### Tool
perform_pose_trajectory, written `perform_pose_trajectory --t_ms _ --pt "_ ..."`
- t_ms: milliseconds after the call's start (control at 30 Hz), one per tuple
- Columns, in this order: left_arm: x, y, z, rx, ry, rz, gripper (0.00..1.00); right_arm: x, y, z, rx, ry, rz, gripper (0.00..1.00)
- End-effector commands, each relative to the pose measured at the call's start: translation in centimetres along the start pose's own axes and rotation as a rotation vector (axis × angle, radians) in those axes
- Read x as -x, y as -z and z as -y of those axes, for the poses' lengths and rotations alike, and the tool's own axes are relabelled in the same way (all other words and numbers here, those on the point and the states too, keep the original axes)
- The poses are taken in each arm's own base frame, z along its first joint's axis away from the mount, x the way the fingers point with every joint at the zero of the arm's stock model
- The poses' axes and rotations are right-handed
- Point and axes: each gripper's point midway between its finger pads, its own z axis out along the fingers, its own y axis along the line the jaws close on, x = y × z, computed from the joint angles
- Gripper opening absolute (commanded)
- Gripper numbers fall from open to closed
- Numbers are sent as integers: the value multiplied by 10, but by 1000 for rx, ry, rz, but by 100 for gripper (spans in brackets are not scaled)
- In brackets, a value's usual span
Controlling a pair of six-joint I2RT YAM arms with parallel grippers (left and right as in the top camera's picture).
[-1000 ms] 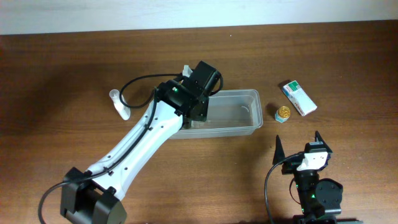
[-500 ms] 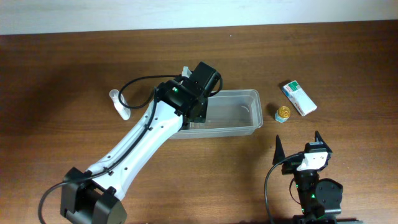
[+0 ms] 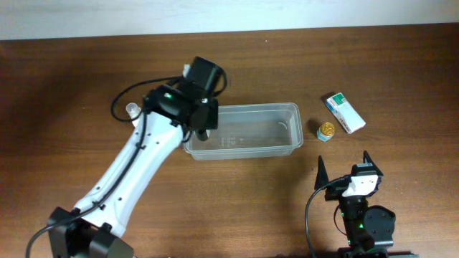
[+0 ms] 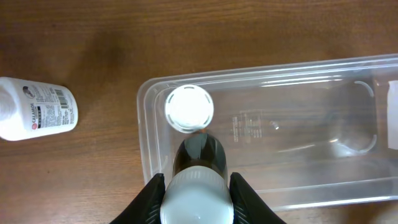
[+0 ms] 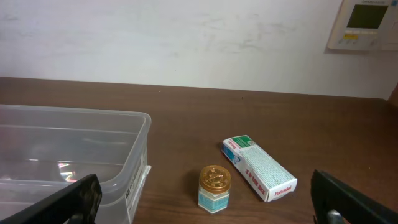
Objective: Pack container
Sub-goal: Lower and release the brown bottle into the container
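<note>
Clear plastic, the container [image 3: 252, 106] lies lengthwise on the brown wooden table [image 3: 64, 72], and I give every place from it. My left gripper [image 4: 196, 186] hangs over its left end, clamped on a small bottle [image 4: 189, 109]. Another bottle stands in the tub, its round white cap facing up, close to the left wall; the held bottle's dark body hangs down, with its pale cap between my fingers [image 4: 152, 196]. Whether the held bottle touches the container's floor I cannot tell. Outside the container, off its left end, a white bottle with a printed label [image 4: 37, 115] lies on its side on the wood, apart from the wall. Past the right end a small jar with a gold lid [image 3: 326, 130] stands upright near the wall without touching it. A white-and-green box [image 3: 344, 113] lies flat just beside the jar, on the side away from the container. My right gripper [image 3: 344, 163] sits on my side of the container's right end, well apart from it, its jaws spread wide with nothing between them, facing the jar and the box
</note>
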Motion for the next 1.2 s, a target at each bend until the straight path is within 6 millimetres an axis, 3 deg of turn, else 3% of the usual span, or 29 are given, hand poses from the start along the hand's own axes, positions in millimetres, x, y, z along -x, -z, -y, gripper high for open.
perform_pose_trajectory --t_ms 0,767,1000,1067,1133,1167 --pt "3 12 8 -105 -32 5 5 -2 0 1 -7 -1 -5 98" --pt "-47 -56 -4 -66 -5 -81 3 -2 0 1 -7 -1 -5 98" --pt "-51 -60 -12 -25 -8 -83 4 -2 0 1 -7 -1 -5 98" --pt "-51 -60 -12 -25 -8 -84 9 -2 0 1 -7 -1 -5 98" --pt "-51 -60 -12 -26 -8 -84 24 -2 0 1 -7 -1 -5 98" --pt "-51 -60 -12 -26 -9 -84 25 -2 0 1 -7 -1 -5 98"
